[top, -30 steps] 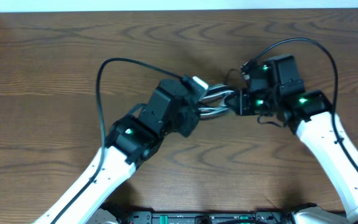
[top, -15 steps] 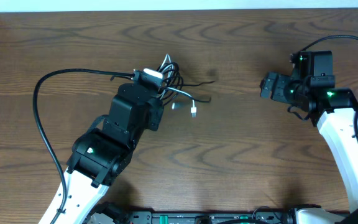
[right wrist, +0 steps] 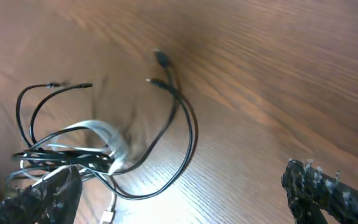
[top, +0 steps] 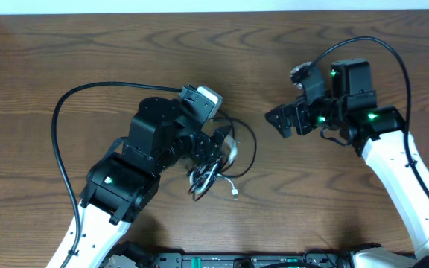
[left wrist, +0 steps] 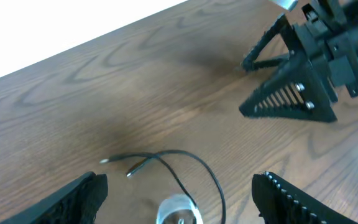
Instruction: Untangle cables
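- Tangle of thin black cords with one white stretch (top: pixel 213 171) lies lower centre of overhead view on brown wooden worktop (top: pixel 65 59); left gripper (left wrist: pixel 182 183) over it, spread, pinching nothing
- Right gripper (top: pixel 280 121) spread, empty, upper right
- Best: each pinches one loose strand, not the knot; draw apart slowly

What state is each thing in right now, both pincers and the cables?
left pincer: open, fingers spread wide above the cables.
right pincer: open, empty, apart from the cables.
cables: tangled in one bundle, with a long loop and thin plug ends trailing out on the table.
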{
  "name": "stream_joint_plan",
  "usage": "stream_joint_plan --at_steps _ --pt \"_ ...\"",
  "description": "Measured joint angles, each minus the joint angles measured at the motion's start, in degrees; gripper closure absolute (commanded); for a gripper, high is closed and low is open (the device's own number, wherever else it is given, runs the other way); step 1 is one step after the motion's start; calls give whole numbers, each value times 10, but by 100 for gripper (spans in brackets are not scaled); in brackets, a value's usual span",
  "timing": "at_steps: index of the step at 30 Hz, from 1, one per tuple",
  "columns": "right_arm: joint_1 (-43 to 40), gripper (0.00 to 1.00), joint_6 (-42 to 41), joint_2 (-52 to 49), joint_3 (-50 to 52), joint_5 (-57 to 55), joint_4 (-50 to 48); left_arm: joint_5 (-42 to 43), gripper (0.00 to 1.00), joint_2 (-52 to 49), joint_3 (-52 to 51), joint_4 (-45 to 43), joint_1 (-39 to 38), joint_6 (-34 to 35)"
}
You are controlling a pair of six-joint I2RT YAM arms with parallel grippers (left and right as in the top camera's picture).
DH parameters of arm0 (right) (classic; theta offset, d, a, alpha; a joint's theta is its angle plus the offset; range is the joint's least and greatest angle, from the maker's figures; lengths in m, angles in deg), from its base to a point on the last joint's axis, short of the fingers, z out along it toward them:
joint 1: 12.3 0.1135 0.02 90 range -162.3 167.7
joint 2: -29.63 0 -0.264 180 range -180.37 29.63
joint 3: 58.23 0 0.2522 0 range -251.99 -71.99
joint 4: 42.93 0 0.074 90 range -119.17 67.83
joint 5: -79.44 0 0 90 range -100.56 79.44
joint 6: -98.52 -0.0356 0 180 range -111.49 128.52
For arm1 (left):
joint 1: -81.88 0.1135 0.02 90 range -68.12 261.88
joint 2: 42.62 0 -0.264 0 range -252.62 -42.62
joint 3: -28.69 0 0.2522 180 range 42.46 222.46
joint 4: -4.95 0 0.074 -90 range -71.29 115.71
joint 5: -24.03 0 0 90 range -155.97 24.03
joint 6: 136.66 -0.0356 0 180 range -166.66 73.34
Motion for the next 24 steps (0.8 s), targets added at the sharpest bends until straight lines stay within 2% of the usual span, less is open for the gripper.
stream_joint_plan --at_steps 2,7,11,14,20,24 --pt "7 1 8 0 0 5 0 -10 28 0 0 0 0 0" --pt "30 4 20 -2 0 6 3 -132 29 0 0 0 0 17" --pt "76 7 26 -22 0 7 9 -306 28 0 0 2 0 89" --pt "106 6 32 -43 0 7 10 -397 28 0 0 13 1 155" --pt "188 7 87 -113 0 9 2 -466 28 0 0 54 21 254" --pt "226 20 136 -146 1 9 -30 -481 28 0 0 87 48 294"
